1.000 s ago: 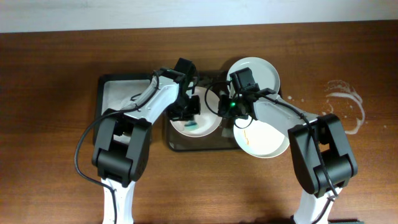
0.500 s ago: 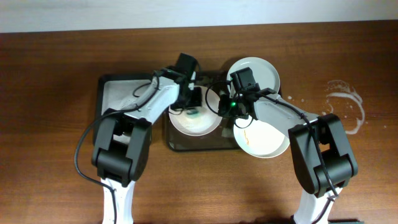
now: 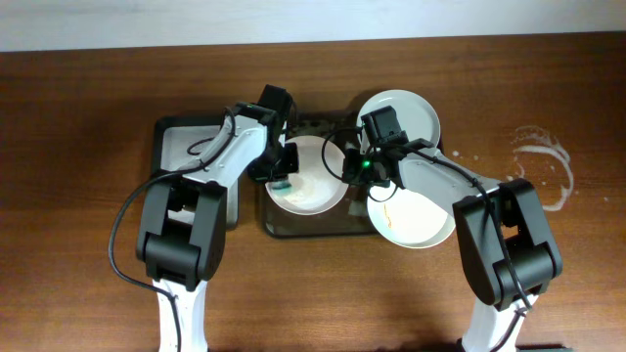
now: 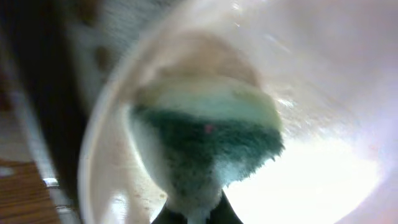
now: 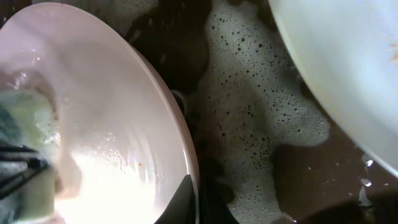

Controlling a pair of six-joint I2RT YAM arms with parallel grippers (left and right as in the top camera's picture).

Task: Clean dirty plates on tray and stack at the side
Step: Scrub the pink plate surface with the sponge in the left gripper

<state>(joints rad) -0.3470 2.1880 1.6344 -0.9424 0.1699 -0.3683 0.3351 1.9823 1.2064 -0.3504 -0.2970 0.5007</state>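
A white plate (image 3: 315, 186) sits tilted in the dark brown tray (image 3: 313, 227), which holds foam (image 5: 261, 112). My left gripper (image 3: 278, 174) is shut on a green and white sponge (image 3: 283, 185) and presses it on the plate's left side; the left wrist view shows the sponge (image 4: 208, 140) against the wet plate (image 4: 323, 93). My right gripper (image 3: 354, 172) is shut on the plate's right rim (image 5: 189, 168). A second plate (image 3: 406, 112) lies at the tray's far right. A third plate (image 3: 421, 220), with an orange smear, lies at the near right.
A black tub (image 3: 186, 147) with a pale inside stands left of the tray. White water marks (image 3: 543, 161) lie on the wooden table at the right. The two arms meet over the tray.
My left gripper has drawn the sponge from the plate's middle to its left side. The right gripper and the plate have stayed in place.
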